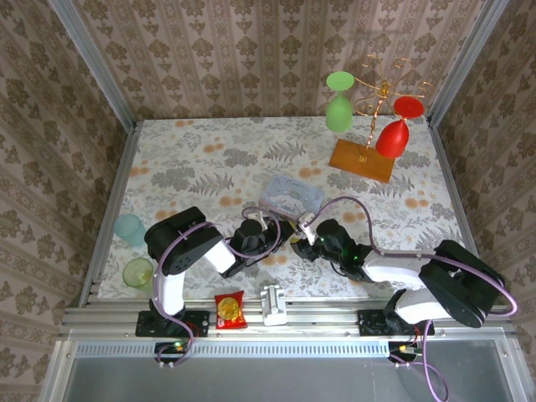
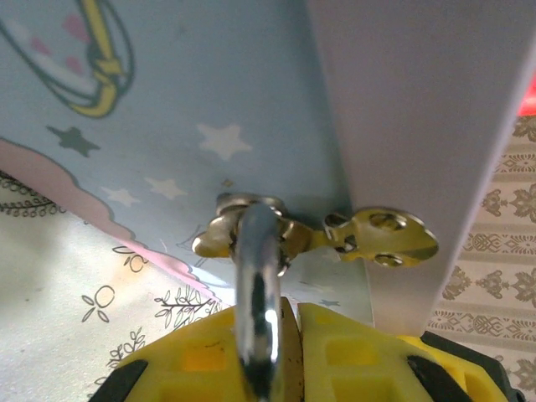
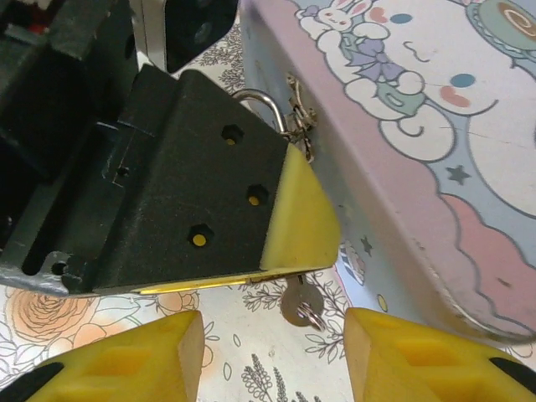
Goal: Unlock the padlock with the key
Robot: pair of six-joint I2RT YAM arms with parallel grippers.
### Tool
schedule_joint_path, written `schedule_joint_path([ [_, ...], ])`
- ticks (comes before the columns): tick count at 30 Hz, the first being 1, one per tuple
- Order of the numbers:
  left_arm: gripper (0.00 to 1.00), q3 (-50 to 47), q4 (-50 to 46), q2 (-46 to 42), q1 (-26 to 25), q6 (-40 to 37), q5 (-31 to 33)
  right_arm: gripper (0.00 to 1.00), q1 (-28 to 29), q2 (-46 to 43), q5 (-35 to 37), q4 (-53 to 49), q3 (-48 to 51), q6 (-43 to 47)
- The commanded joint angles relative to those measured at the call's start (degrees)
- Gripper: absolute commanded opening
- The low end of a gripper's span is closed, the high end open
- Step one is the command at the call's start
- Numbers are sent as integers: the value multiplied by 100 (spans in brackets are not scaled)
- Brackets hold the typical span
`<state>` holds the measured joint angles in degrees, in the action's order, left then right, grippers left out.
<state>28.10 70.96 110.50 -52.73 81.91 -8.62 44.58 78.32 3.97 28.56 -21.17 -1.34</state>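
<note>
Right wrist view: mid-counter, the left claw point(image 2: 289, 335) clamps the padlock point(image 2: 255, 285) at the blue cartoon tin's point(image 3: 435, 167) hasp. The key point(image 3: 301, 303) hangs beneath. The right claw point(image 3: 272, 356), parted, should pinch the key squarely before turning.

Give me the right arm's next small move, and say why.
Probably ease the right gripper forward so its open fingers flank the key, ready to close. The key's head sticks out untouched below the left gripper, which is shut on the padlock at the hasp of the tin; the right fingers sit short of it.
</note>
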Motion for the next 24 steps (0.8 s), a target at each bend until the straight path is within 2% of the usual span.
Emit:
schedule_joint_path([
  [1,0,-10,384,-248,39,-8,-159,50,91,302,379,561,57,334],
  [6,0,-50,386,-257,57,24,-186,51,341,630,996,775,-14,678],
  [14,0,-164,375,-387,51,38,-208,47,535,1269,1442,1505,-45,1144],
  [17,0,-125,370,-363,9,43,-283,44,742,1536,1920,1869,-87,1420],
  [19,0,-117,388,-281,-18,124,-294,41,768,1545,1989,2091,-28,1460],
  [24,0,-108,376,-187,-57,95,-289,32,756,1454,1764,1847,-32,1373],
])
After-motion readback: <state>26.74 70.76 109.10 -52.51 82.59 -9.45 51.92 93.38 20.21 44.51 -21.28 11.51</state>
